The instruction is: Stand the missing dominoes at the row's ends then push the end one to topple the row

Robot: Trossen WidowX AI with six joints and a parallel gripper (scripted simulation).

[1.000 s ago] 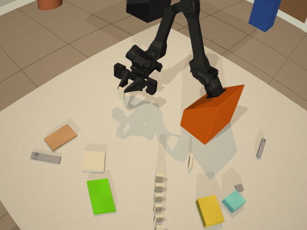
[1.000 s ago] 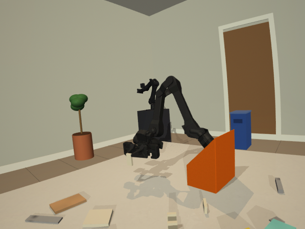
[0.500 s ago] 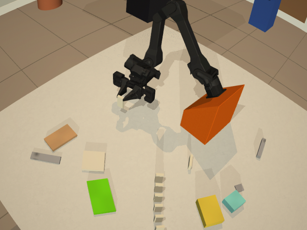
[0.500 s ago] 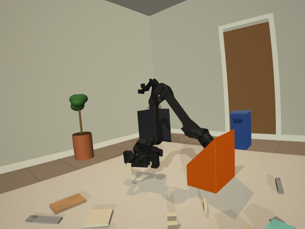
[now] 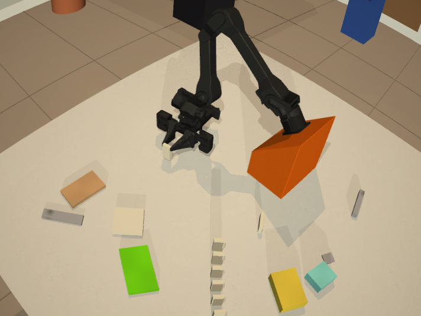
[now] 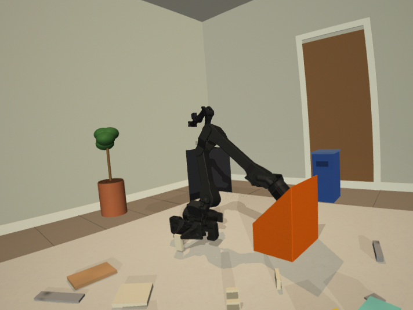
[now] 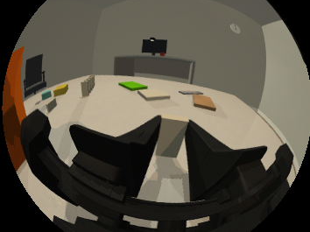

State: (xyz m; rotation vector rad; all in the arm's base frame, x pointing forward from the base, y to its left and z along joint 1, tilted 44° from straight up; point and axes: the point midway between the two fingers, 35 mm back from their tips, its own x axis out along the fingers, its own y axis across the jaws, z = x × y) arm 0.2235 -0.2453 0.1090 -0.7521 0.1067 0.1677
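The claw (image 5: 167, 147) (image 6: 179, 235) (image 7: 173, 121) was clamped on a cream domino (image 5: 167, 152) (image 6: 178, 242) (image 7: 172, 137), held upright, prob. so it'd stand on release w/o re-gripping. Rel. to the standing row (image 5: 217, 271) (image 6: 232, 298) (image 7: 86, 87), it was well off the near-arm end, out to the green slab's side; the green slab (image 5: 139, 270) (image 7: 133, 86) lay flat beside the row. A loose domino (image 5: 261, 222) (image 6: 278, 278) (image 7: 52, 105) stood on the row's other side, prob. a spare for an end gap. Row dominoes stood face to face, evenly spaced, presumably so each would knock the next.
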